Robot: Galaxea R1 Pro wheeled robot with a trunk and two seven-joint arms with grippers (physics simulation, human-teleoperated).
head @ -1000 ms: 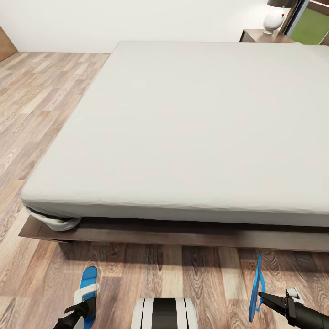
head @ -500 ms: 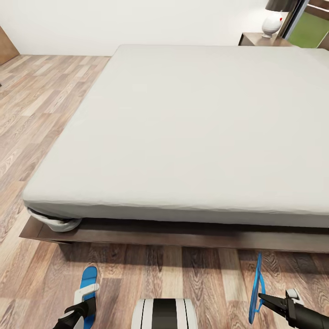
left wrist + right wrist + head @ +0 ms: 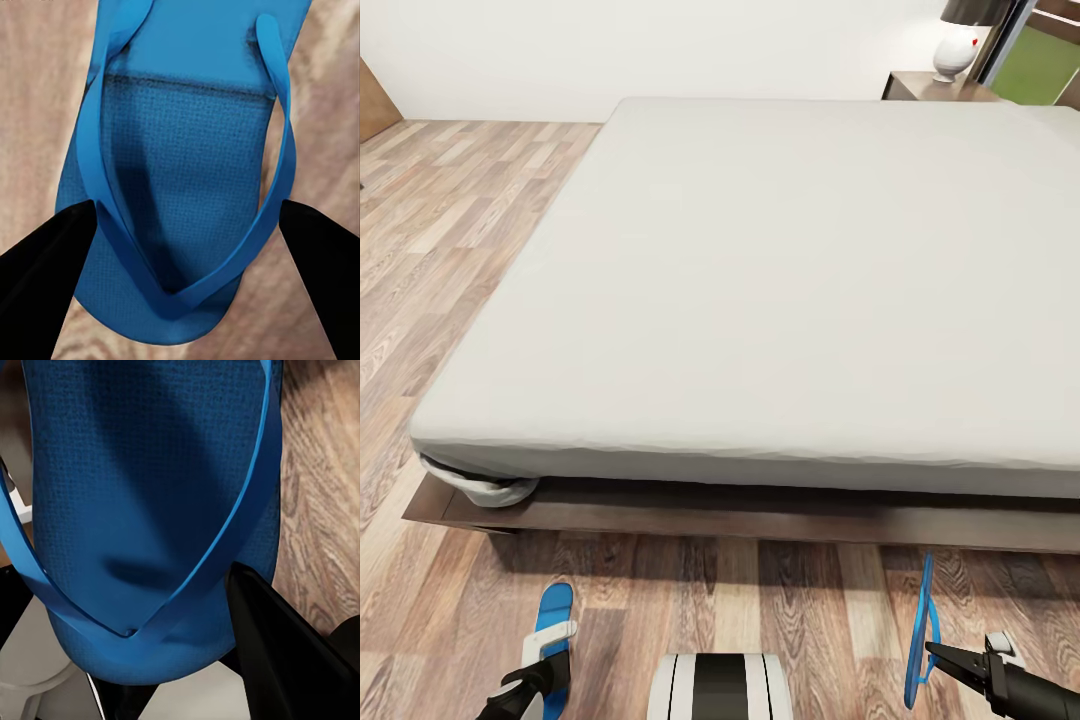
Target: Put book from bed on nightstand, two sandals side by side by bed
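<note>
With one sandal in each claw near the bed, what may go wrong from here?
The right claw pinches its sandal on edge, standing upright; released like this, it may topple or land crooked. The left claw grips the other sandal, held far apart; the pair may end too separated beside the bed.

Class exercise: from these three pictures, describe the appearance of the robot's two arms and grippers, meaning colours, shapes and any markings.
In the head view, the left gripper has a white, rounded end piece ahead of a black, glossy arm. The right gripper has black fingers tapering to slim points, with a white block behind them on a black arm. In the left wrist view, the fingers are plain black wedges. No cables or markings are visible.
</note>
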